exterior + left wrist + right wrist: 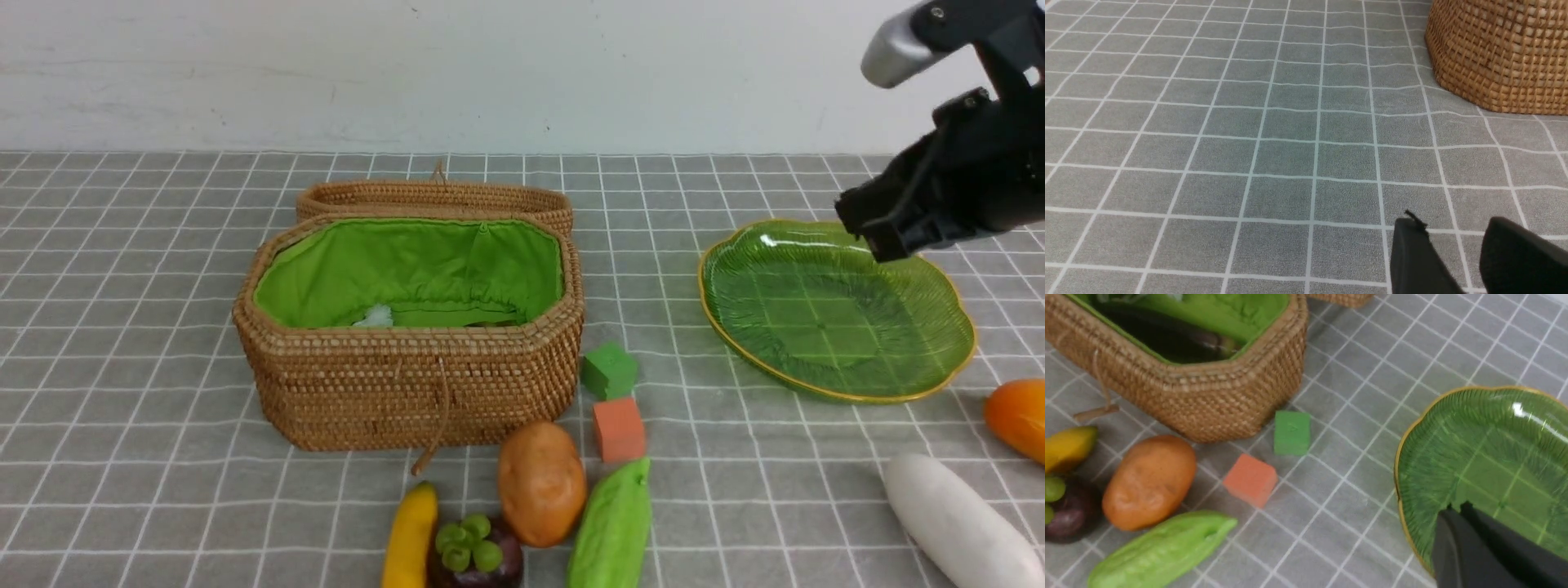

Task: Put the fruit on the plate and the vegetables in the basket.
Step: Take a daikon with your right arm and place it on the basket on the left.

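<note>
The open woven basket [408, 384] with green lining stands centre-left, and its wall shows in the left wrist view [1498, 53]. The green glass plate [833, 310] lies empty at the right. In front of the basket lie the banana [411, 535], mangosteen [473, 555], potato [541, 482] and ridged gourd [612, 527]. The white radish [959, 523] and the mango [1019, 418] lie front right. My right gripper [865, 224] hovers over the plate's far edge, shut and empty [1457, 506]. My left gripper [1453, 224] is open and empty over bare mat.
A green cube [609, 370] and an orange cube [618, 428] sit between basket and plate. The basket's lid [433, 196] leans behind it. A dark long item [1163, 335] and something pale [375, 317] lie inside the basket. A white wall backs the table.
</note>
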